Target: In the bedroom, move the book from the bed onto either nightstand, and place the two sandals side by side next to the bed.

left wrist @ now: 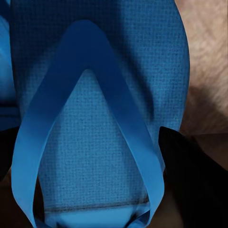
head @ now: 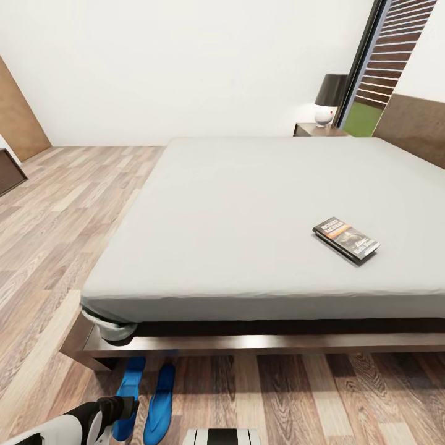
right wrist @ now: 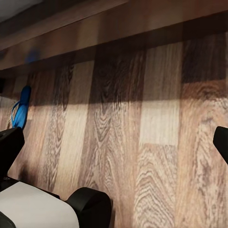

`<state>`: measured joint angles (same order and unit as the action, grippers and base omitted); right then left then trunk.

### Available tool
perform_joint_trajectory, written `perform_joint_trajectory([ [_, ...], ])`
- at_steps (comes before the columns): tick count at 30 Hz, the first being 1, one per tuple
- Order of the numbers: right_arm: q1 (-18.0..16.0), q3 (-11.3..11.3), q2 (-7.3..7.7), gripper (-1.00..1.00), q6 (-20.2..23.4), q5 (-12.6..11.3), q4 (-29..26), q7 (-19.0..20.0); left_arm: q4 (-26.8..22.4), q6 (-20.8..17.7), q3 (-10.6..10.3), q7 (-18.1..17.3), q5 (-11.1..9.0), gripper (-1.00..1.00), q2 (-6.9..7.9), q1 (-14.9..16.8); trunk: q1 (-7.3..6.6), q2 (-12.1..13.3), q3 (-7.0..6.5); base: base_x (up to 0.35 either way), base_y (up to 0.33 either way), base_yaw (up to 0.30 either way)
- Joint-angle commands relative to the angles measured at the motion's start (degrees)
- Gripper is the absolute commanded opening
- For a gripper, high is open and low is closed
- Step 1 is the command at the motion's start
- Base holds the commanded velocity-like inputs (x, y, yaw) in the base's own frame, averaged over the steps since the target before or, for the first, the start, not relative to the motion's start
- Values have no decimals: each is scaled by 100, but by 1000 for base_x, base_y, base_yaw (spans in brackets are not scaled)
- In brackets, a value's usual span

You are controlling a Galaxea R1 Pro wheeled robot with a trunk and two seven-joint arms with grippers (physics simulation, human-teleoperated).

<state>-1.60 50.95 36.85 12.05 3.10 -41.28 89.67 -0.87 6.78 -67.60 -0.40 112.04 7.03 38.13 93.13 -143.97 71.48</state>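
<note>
Fingers of the left gripper stand spread, one dark tip on each side of the left-hand sandal, which lies flat on the floor between them, so I'd guess it is being set down or nudged. From largest to smallest: the bed, its frame just beyond the sandals' heels; the second sandal, close alongside; the book, on the mattress. The right gripper hangs open over bare boards.
</note>
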Motion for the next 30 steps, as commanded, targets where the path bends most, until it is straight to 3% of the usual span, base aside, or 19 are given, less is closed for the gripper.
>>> perform_joint_trajectory([
  [1, -7, 20, -2, 100, 60, 33, -3, 33, -10, 25, 28, -4, 55, -100, 4, 2, -1, -2, 4, 0, 0, 0],
  [4, -7, 20, -2, 100, 60, 33, -3, 33, -9, 25, 28, -4, 55, -100, 6, 2, 7, -6, 70, 0, 0, 0],
  [27, -7, 20, -2, 100, 60, 33, -3, 33, -9, -18, 28, -29, 55, -100, 16, 2, 12, -8, 115, 0, 0, 0],
  [30, -7, 20, -2, 100, 60, 33, -3, 33, -9, -113, 28, -14, 55, -100, 17, 2, 20, -12, 181, 0, 0, 0],
])
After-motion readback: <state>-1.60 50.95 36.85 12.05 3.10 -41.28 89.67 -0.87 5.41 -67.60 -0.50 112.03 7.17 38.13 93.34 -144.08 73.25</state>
